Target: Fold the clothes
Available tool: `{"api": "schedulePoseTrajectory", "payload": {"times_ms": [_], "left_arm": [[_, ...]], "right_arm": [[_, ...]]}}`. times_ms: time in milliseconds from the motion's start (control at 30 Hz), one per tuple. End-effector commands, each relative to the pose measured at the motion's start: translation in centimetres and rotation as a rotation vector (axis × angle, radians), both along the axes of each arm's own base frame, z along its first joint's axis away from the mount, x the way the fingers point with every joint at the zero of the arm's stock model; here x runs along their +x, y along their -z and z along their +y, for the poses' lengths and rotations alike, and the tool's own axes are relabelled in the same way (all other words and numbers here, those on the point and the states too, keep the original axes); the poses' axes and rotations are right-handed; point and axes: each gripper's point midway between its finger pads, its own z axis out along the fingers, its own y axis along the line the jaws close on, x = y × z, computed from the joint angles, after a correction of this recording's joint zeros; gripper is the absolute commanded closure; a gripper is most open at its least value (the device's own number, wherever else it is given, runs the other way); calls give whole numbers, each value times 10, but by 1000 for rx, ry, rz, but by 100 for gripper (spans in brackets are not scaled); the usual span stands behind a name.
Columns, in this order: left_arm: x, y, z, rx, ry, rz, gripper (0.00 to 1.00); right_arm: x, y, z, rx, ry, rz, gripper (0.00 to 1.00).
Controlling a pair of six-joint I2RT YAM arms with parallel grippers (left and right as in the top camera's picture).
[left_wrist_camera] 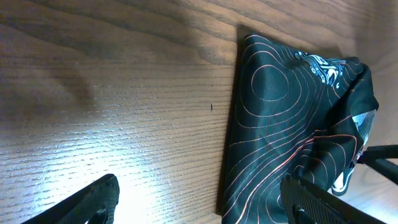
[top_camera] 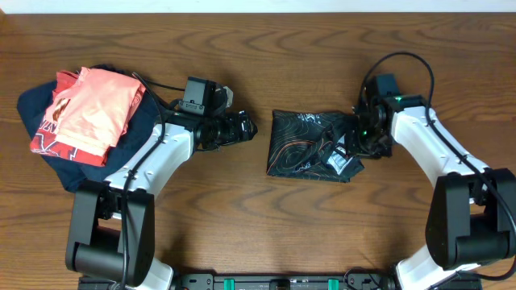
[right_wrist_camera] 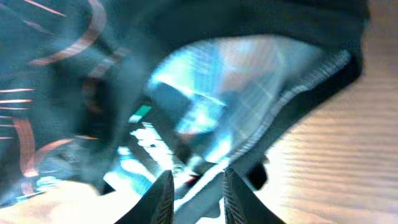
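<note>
the clothes (top_camera: 310,143) sit mid-table, a bit right of centre: black thin fabric w/ fine red + white contour lines, bunched into a rough rectangle. its left edge is fairly straight. the right end is lumpier, w/ a white-lettered patch showing.

from my left wrist cam the clothes (left_wrist_camera: 286,124) fill the right half of the view. the near edge lies flat on the wood and a white logo shows at the far corner.

left gripper (top_camera: 242,127) hangs over bare table (top_camera: 258,209) just left of the garment, not touching it. on its own cam the left gripper (left_wrist_camera: 205,205) has its fingers spread wide, nothing between them, so it's released.

right gripper (top_camera: 355,145) is at the garment's right end, on top of the fabric. the right wrist view is v. blurred: the clothes (right_wrist_camera: 186,93) are pressed up close to the lens, w/ a pale hem running down into the narrow gap of the right gripper (right_wrist_camera: 196,199). fingers are nearly together w/ cloth in the gap, but it's opening, not pinching the garment.

far left of the table there's a pile well apart from the work. a salmon-pink shirt (top_camera: 93,109) w/ red print lies on top of a navy garment (top_camera: 40,105), which sticks out around it.
</note>
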Motion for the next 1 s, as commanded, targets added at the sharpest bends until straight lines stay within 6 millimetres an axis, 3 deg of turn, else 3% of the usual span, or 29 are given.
{"api": "schedulePoseTrajectory", "payload": {"times_ms": [0,267,600,667,700,733,767,967], "left_arm": [[1,0,-1,8,27,-13,16],[1,0,-1,8,27,-13,16],[1,0,-1,8,27,-13,16],[0,0,-1,8,27,-12,16],[0,0,-1,8,27,-12,16],[0,0,-1,9,27,-10,16],[0,0,-1,9,27,-9,16],[-1,1,0,10,27,-6,16]], "right_arm": [[-1,0,-5,-27,-32,-2,72],[-20,-13,40,183,-215,28,67],[-25,24,37,-24,-272,-19,57],[-29,33,33,-50,-261,-22,63],[-30,36,28,-77,-244,-20,73],[-32,38,22,-111,-219,-13,90],[-33,38,16,-144,-194,-3,99],[-34,20,1,-227,-157,7,99]]}}
